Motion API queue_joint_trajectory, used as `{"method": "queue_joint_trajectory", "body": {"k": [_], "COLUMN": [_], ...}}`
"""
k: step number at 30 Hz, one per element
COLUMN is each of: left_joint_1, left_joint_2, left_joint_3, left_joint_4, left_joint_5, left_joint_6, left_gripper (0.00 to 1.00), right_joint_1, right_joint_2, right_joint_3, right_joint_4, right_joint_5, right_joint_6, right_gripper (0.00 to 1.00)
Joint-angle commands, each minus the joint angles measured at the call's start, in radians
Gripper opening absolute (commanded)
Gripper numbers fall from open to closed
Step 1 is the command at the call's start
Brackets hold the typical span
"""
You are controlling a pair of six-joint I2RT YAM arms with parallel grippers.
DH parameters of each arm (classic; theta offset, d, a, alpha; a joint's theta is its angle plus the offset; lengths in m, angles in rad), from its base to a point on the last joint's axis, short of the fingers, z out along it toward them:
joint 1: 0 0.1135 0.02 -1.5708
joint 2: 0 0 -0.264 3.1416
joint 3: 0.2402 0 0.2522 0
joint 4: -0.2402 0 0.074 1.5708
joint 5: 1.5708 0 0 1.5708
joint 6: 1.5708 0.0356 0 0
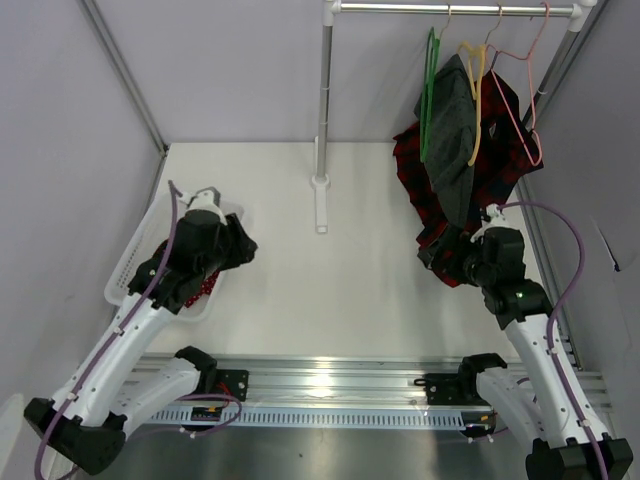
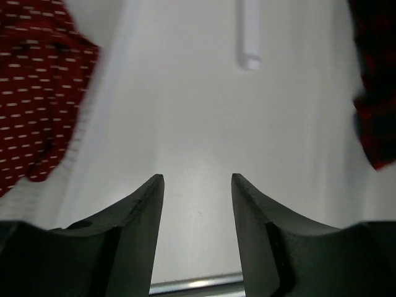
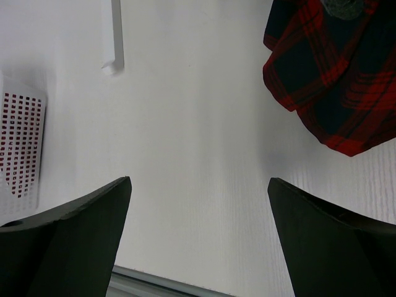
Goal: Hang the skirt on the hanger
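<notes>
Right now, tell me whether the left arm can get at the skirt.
Probably yes: the skirt lies in the basket just beside the open, empty left claw, with nothing between them.

Skirt (image 2: 31, 93) red, white dots; hanger (image 1: 428, 100) green; plaid garment (image 3: 328, 80) red-black.

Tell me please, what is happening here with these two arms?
Nothing is held yet. The left gripper hangs open and empty by the white basket, where the red dotted skirt lies. The right gripper is wide open above the table, near the plaid garment. The green hanger hangs bare on the rail.
</notes>
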State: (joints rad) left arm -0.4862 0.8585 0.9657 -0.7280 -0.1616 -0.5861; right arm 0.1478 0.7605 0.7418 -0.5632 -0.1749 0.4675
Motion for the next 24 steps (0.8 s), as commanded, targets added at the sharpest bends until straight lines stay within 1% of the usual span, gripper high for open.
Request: {"method": "queue_joint_trajectory", "body": {"k": [1,2,5,7,8,10,11,14,18,24], "left_joint_1": [0.156,0.228,0.312,0.337,0.356,0.374,0.383,0.412,0.428,0.434], "left_joint_2": [-0.009,-0.01,0.023,0.065,0.117,0.172,0.224,0.29,0.433,0.569], "left_joint_3": [-0.002,-0.01,-0.042,-0.048,-0.048,-0.038,-0.036,-0.032,-0.019,-0.005], "left_joint_4": [-0.022,-0.008,0.054,0.097,0.113,0.151,0.156,0.196,0.229,0.297], "left_joint_5": [-0.095,-0.09,-0.098,-0.116,-0.133,-0.139,-0.171,-0.185,-0.239,-0.22], "left_joint_6": [-0.063,-0.073,-0.099,-0.113,-0.115,-0.118,-0.127,-0.135,-0.133,-0.093], "left_gripper": [0.57,0.57,0.6,0.67,0.7,0.72,0.73,0.73,0.73,0.72], "right_joint_1": [0.003,0.004,0.01,0.013,0.018,0.021,0.022,0.027,0.027,0.027], "right_joint_2": [-0.001,-0.003,-0.001,0.0,0.006,0.013,0.017,0.017,0.016,0.029], "right_joint_3": [-0.012,-0.015,-0.028,-0.039,-0.039,-0.038,-0.038,-0.036,-0.036,-0.025], "right_joint_4": [0.032,0.042,0.052,0.063,0.065,0.063,0.06,0.057,0.062,0.075], "right_joint_5": [-0.038,-0.043,-0.058,-0.066,-0.069,-0.074,-0.077,-0.081,-0.087,-0.104], "right_joint_6": [0.011,0.016,0.019,0.022,0.022,0.022,0.02,0.022,0.022,0.034], "right_gripper": [0.99,0.99,0.99,0.99,0.99,0.99,0.99,0.99,1.0,0.99]}}
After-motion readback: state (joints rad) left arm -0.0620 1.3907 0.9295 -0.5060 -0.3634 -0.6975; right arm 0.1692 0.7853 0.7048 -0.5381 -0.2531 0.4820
